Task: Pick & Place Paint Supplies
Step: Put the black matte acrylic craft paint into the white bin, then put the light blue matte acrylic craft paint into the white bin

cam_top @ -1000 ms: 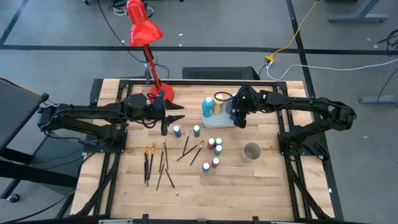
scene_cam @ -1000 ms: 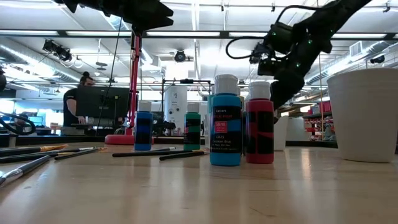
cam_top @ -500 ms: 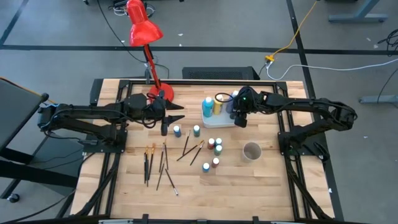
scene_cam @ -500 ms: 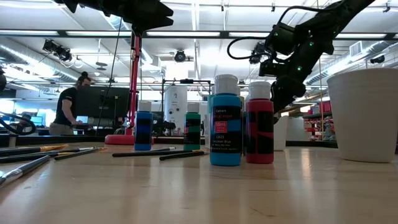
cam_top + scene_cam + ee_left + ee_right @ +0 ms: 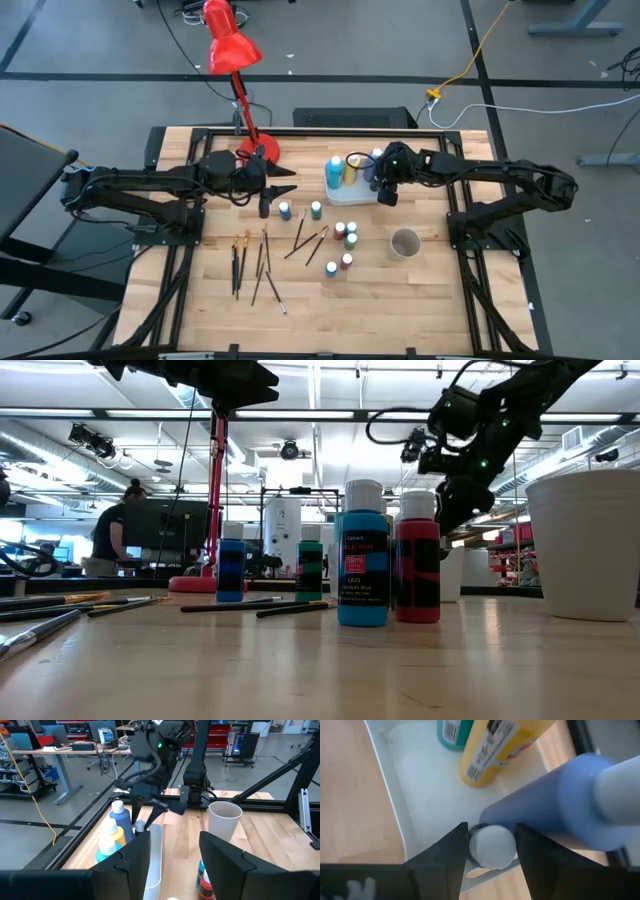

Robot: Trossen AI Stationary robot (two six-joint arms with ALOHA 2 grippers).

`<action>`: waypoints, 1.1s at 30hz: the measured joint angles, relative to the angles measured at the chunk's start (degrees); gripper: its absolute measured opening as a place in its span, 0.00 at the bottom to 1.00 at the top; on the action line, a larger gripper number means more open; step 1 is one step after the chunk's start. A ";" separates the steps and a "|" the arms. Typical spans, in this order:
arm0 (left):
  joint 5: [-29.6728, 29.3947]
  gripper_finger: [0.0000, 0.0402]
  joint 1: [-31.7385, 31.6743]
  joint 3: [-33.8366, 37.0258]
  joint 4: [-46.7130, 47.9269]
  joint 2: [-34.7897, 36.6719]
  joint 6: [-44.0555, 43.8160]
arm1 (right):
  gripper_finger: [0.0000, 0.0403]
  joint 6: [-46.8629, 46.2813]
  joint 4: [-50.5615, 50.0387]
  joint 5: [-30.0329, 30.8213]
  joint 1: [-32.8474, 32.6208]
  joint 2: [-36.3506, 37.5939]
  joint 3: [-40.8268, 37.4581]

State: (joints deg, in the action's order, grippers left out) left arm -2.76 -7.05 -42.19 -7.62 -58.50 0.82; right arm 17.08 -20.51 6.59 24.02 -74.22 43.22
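Table: wood top, my two arms reach in from either side. Red desk lamp stands at the far edge, base just beside my L arm.

White tray sits far-centre on the table. In it stand a tall teal bottle, a tall yellow bottle and a tall blue bottle w/ white cap. Right wrist view shows the tray wall and a small white-capped bottle standing on the tray floor, touching the blue one.

White cup stands alone on the R side of the table, well apart from the tray.

My right gripper hangs over the tray's R end, fingers spread and released, one on each side of that small white cap, not pinching it. Nothing held.

My left gripper hovers near the lamp base, well above the table, fingers part open, empty.

Small stuff on the boards: a blue bottle and a teal bottle side by side near my L gripper; a cluster of small bottles between tray and cup; two more small bottles nearer the front, incl. a red one. In the low view a blue one and a red one stand touching.

Brushes: several thin ones scattered L of centre, some parallel, some crossed.

A person is at a desk far back in the room.
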 joint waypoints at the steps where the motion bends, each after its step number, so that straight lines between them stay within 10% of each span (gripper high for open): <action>1: 0.00 0.44 0.00 0.00 0.00 0.00 0.00 | 0.43 0.01 0.03 0.22 -0.33 0.68 0.00; 16: 0.00 0.44 0.00 0.00 -0.02 0.00 0.00 | 0.50 -12.82 10.83 -13.90 -13.25 8.74 0.00; 33: 0.00 0.44 0.02 0.00 -0.01 -0.02 0.07 | 0.50 -17.25 18.28 -1.08 -26.76 -8.32 0.15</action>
State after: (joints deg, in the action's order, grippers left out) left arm -2.76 -7.03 -42.19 -7.63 -58.52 0.89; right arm -0.17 -2.24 5.51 -2.74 -82.54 43.38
